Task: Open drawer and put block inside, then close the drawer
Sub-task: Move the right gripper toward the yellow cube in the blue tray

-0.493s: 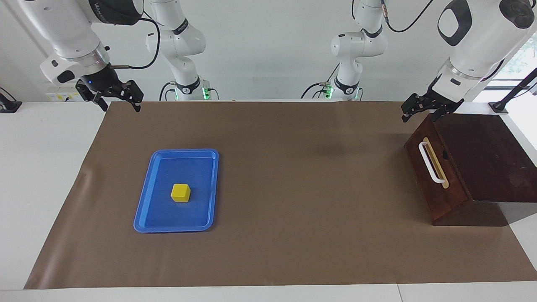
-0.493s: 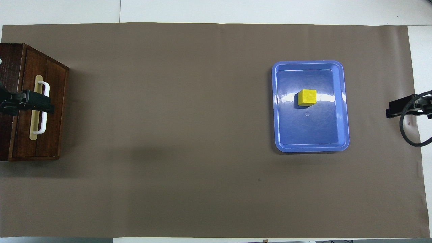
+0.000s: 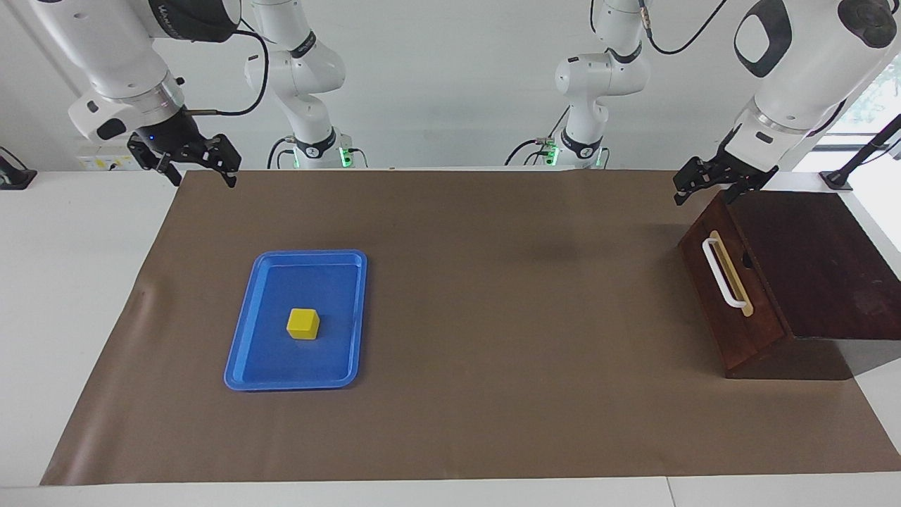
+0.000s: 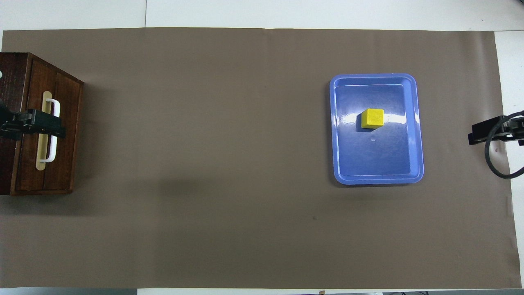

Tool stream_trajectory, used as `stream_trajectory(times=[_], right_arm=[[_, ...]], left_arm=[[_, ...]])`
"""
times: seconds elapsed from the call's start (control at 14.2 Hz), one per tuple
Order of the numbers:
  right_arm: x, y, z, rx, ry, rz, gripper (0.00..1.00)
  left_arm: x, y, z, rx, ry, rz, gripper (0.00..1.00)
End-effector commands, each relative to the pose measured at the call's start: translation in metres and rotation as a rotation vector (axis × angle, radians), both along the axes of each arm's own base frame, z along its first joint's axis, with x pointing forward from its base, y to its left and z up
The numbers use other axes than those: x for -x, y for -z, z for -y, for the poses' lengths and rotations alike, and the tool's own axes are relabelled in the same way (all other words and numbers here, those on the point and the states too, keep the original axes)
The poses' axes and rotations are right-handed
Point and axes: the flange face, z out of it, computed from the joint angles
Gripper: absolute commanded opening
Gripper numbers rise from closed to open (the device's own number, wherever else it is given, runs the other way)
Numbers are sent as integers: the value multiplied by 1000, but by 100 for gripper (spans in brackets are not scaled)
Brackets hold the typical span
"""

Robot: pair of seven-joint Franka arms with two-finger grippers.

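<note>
The drawer (image 3: 732,296) is shut in its dark brown wooden box at the left arm's end of the table. Its white bar handle (image 3: 723,273) faces the table's middle. My left gripper (image 3: 704,193) hangs open and empty in the air above the box's top edge, over the handle (image 4: 51,130) in the overhead view (image 4: 49,127). The yellow block (image 3: 303,324) sits in the blue tray (image 3: 246,352) toward the right arm's end, and it also shows in the overhead view (image 4: 372,118). My right gripper (image 3: 202,176) is open and empty, raised over the mat's edge beside the tray.
A brown mat (image 3: 493,317) covers the table. The blue tray (image 4: 417,135) holds only the block. A wide bare stretch of mat lies between the tray and the wooden box (image 4: 24,82).
</note>
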Motion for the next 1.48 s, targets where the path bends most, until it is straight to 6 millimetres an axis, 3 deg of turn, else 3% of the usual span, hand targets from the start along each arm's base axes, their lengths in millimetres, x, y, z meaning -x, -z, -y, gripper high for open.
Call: stream_trajectory(times=[0.0, 0.14, 0.28, 0.56, 0.92, 1.41], right_arm=[[6, -3, 10, 6, -12, 11, 100], [2, -4, 20, 0, 35, 46, 100], [-4, 0, 16, 8, 221, 57, 100], [-32, 28, 5, -29, 594, 54, 98], [-81, 67, -1, -121, 846, 9, 98], [-118, 122, -13, -269, 1158, -57, 95]], left_arm=[[2, -6, -2, -1, -1, 16, 100], [2, -6, -2, -1, -1, 16, 100], [2, -6, -2, -1, -1, 16, 100], [2, -6, -2, -1, -1, 16, 100], [2, -6, -2, -2, -1, 15, 100], [2, -6, -2, -1, -1, 16, 100]])
